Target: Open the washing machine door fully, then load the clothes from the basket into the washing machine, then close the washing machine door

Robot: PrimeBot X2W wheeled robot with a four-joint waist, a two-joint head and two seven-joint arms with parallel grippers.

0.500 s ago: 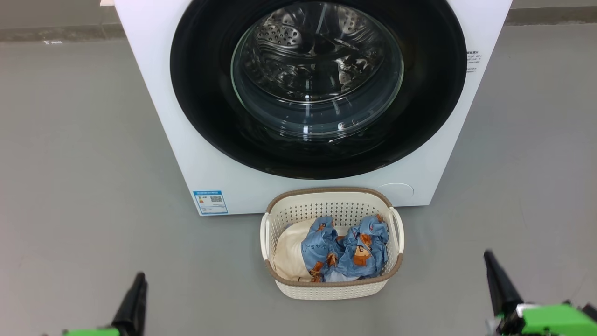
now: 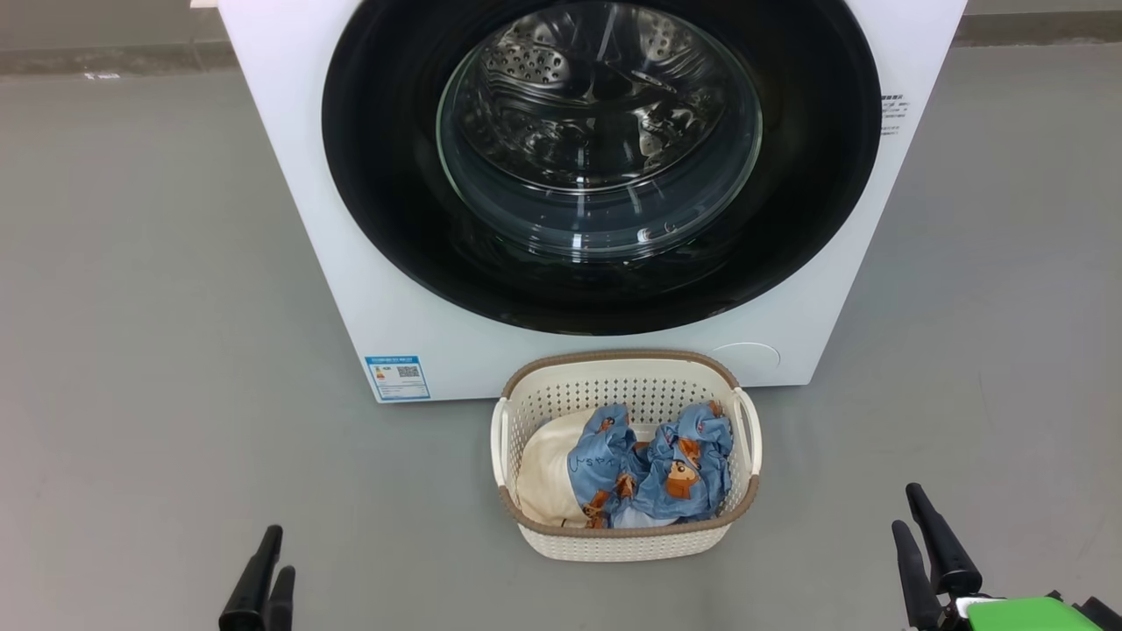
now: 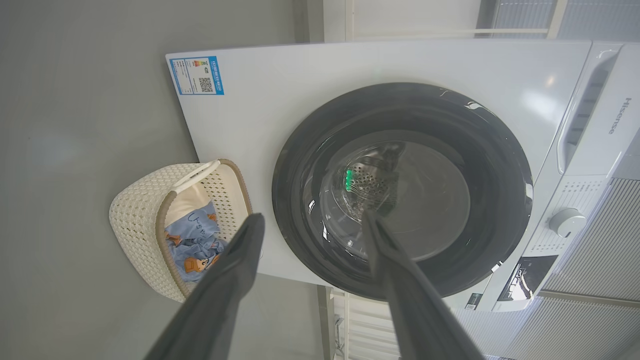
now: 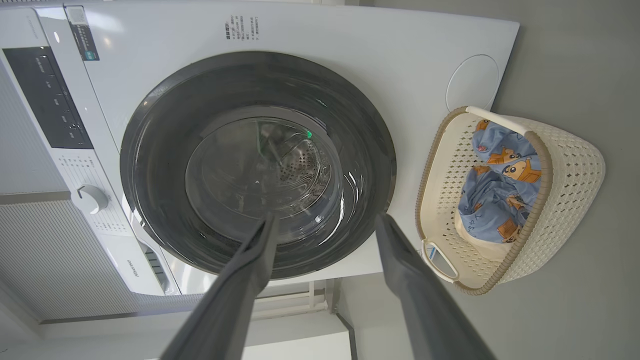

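The white washing machine (image 2: pixel 289 175) faces me with its door (image 2: pixel 600 166) shut, black rim flush against the front and steel drum visible through the glass. On the floor right in front stands the cream basket (image 2: pixel 627 543), holding the blue bear-print clothes (image 2: pixel 666 473) and a cream cloth (image 2: pixel 543 478). My left gripper (image 2: pixel 279 552) hangs low at the left, well short of the basket, and is open and empty (image 3: pixel 312 220). My right gripper (image 2: pixel 906 508), low at the right, is also open and empty (image 4: pixel 326 220). Both wrist views look at the door (image 3: pixel 400 190) (image 4: pixel 257 165).
Grey floor (image 2: pixel 158 350) spreads to both sides of the machine and basket. A blue label (image 2: pixel 397 378) sits at the machine's lower left and a round flap (image 2: pixel 745 355) at its lower right. The control panel carries a knob (image 3: pixel 565 222).
Both grippers have sunk lower in the head view and opened wide, so two fingers of each now show. The door, basket and clothes have not moved.
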